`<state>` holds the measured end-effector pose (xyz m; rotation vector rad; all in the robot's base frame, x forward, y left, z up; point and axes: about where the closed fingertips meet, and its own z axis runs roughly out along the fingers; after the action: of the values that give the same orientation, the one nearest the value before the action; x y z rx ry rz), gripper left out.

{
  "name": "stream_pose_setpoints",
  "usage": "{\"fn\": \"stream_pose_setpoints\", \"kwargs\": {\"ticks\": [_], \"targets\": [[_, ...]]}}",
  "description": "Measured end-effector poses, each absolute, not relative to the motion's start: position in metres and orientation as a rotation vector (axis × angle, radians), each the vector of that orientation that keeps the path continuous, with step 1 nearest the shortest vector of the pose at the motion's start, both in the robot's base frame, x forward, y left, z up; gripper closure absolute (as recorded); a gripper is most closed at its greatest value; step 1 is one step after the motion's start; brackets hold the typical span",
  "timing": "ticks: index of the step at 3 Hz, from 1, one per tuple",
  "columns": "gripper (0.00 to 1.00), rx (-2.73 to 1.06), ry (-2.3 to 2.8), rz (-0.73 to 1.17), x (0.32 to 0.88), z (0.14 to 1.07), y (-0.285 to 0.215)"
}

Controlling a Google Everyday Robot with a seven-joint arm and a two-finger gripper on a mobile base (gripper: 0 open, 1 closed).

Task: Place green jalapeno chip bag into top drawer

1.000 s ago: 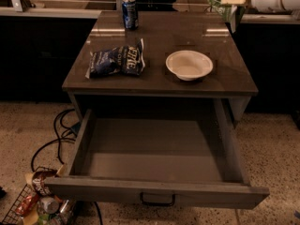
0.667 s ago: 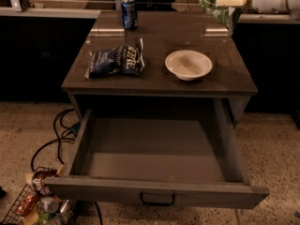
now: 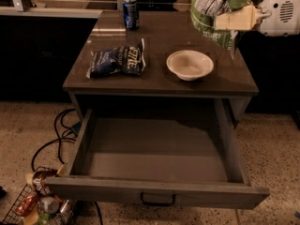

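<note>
Since a second ago the hand point(image 3: 226, 18) and its load have shifted a little to the left and lower at the top right of the camera view; everything on the table point(image 3: 154, 81) lies as it did.

The arm point(image 3: 281, 12) enters from the right edge as a white casing and reaches roughly level toward the left, ending in cream-coloured fingers point(image 3: 236, 18). These are pressed onto the green jalapeno chip bag point(image 3: 208, 3), pinching it at its right side. The bag hangs in the air over the back right part of the table, its top cut off by the upper edge and its lower corner drooping below the fingers. It touches nothing but the hand.

Below and just left of the bag stands a white bowl point(image 3: 190, 64) on the right half of the table. A dark blue chip bag point(image 3: 117, 61) lies flat on the left half, and a blue can point(image 3: 131, 12) stands upright near the back edge.

The top drawer point(image 3: 154, 193) is pulled far out toward the camera, its grey floor bare and its dark pull handle point(image 3: 158, 200) at the middle of the front panel. The bowl and the table's front edge lie between the held bag and the drawer opening.

On the floor at the left run dark cables point(image 3: 56, 135), and a wire basket point(image 3: 18, 207) with assorted packages and cans sits at the lower left corner.
</note>
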<state>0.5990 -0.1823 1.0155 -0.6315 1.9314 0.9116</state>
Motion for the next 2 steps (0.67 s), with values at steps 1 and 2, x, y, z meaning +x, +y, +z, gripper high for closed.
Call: {"fn": "stream_pose_setpoints", "kwargs": {"ticks": [1,2], "targets": [[1.00,-0.707,1.941,1.012,0.565,0.992,-0.172],[1.00,-0.851,1.913,1.108,0.528,0.975,-0.160]]}}
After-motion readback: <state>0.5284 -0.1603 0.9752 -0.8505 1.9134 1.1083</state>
